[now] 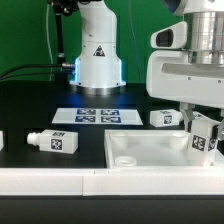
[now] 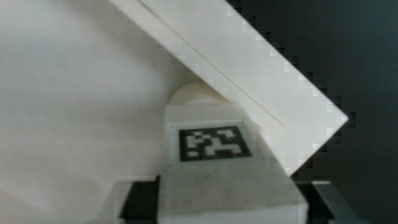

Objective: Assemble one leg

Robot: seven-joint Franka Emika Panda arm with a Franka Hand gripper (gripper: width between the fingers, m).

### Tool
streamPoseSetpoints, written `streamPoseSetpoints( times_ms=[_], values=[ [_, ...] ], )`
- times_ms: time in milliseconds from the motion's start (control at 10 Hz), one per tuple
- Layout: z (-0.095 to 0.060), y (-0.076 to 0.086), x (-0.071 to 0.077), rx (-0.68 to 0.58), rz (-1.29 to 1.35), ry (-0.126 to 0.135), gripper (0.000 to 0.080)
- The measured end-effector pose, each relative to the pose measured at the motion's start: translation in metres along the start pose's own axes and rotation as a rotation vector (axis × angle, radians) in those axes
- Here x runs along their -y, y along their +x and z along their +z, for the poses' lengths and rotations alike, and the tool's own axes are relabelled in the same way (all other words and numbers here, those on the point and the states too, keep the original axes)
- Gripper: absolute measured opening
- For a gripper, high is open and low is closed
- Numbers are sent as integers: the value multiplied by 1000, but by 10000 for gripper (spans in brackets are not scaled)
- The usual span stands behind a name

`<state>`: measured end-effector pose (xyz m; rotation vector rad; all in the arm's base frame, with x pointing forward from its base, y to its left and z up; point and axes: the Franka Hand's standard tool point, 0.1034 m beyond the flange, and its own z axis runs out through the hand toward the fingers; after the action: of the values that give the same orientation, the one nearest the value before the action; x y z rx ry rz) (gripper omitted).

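Observation:
My gripper (image 1: 203,133) is shut on a leg (image 1: 205,141), a stubby white post with a square tag, held tilted over the right end of the flat white tabletop (image 1: 135,150). In the wrist view the leg (image 2: 217,150) sits between my dark fingers (image 2: 143,200) and points at the tabletop's raised rim (image 2: 249,75) near a corner. Whether the leg touches the tabletop I cannot tell. A second leg (image 1: 55,142) lies on its side at the exterior view's left. A third leg (image 1: 162,118) lies behind the tabletop.
The marker board (image 1: 97,115) lies flat in front of the arm's white base (image 1: 97,62). Part of another white piece (image 1: 2,140) shows at the exterior view's left edge. A white ledge (image 1: 60,178) runs along the table's front.

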<state>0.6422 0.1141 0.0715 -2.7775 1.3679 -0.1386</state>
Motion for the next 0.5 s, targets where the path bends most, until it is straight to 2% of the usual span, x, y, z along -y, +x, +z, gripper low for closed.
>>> streamPoseSetpoints(
  times_ms=[100, 300, 500],
  values=[
    [0, 1, -1, 0, 43, 0, 291],
    [1, 7, -6, 53, 382, 17, 291],
    [2, 5, -6, 101, 669, 29, 291]
  ],
)
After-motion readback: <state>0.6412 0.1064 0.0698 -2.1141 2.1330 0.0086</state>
